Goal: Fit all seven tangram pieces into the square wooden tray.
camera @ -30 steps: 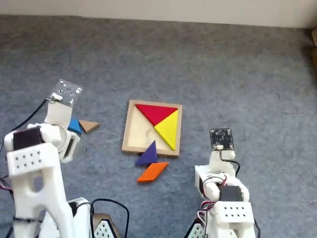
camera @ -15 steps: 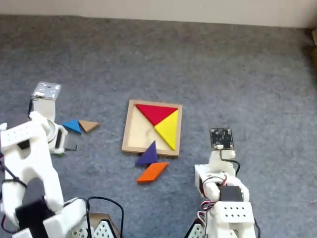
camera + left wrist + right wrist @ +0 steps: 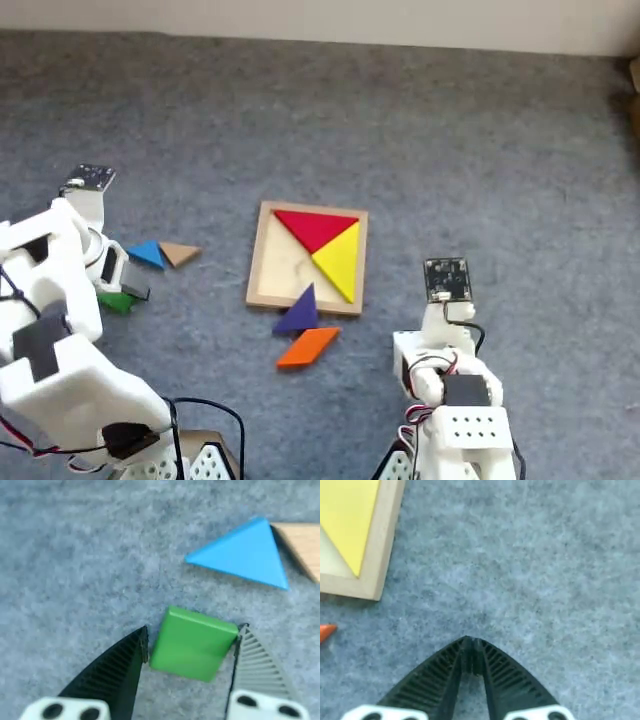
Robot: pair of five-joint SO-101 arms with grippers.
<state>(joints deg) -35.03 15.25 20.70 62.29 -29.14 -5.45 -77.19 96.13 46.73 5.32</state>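
The square wooden tray holds a red triangle and a yellow triangle. A purple triangle lies across the tray's front edge, with an orange parallelogram just in front of it. Left of the tray lie a blue triangle and a tan triangle. A green square rests on the carpet beside the blue triangle. My left gripper is open, one finger on each side of the green square. My right gripper is shut and holds nothing, right of the tray's corner.
Grey carpet covers the whole work area. The right arm stands right of the tray near the front. A tan piece edge sits just past the blue triangle. Open carpet lies behind and to the right of the tray.
The left arm has swung left and toward the front, uncovering the blue triangle, and its gripper has come down around the green square. The right arm has not moved.
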